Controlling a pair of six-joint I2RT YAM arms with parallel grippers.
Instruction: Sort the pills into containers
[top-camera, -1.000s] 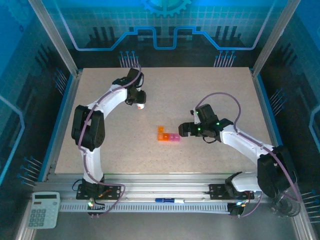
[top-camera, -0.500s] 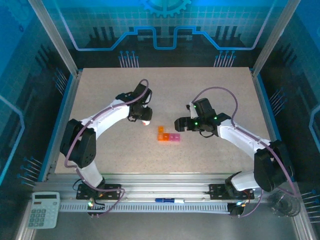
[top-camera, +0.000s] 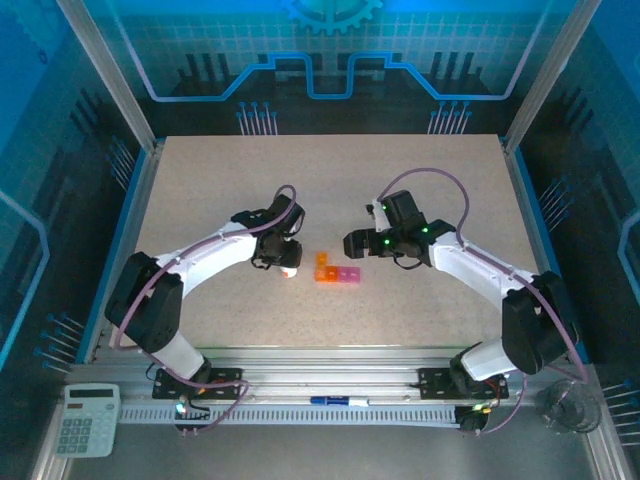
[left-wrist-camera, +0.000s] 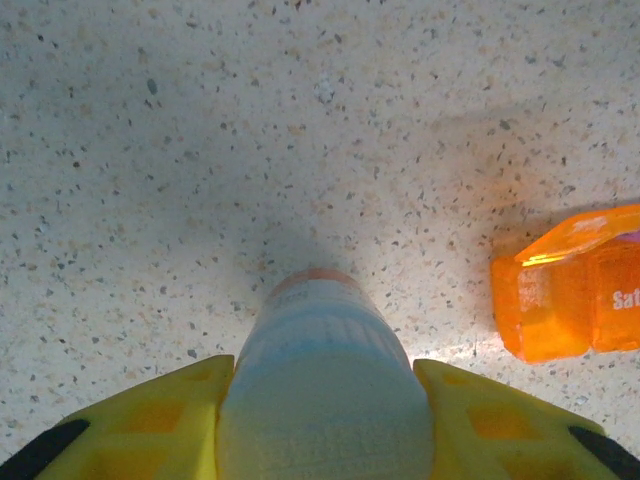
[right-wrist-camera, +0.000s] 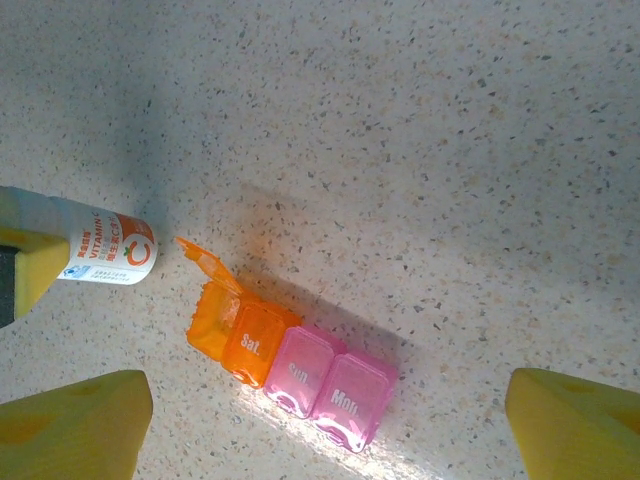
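Observation:
The containers lie mid-table as a short strip. In the right wrist view the containers show an orange end compartment with its lid flipped up, then orange "Sat." and pink "Sun." and "Mon." with lids down. My left gripper is shut on a small white bottle just left of the strip. The bottle sits between the yellow fingers, and the orange compartment is to its right. My right gripper hovers open above the strip, and the bottle's orange-marked end points at the open lid. The pills are hidden.
A calculator, a pen and a clear glass rest on the rail below the table's near edge. Aluminium frame posts bound the speckled table on both sides.
My left gripper carried the bottle from farther up the table down to beside the containers. The right gripper moved slightly up and left over the strip.

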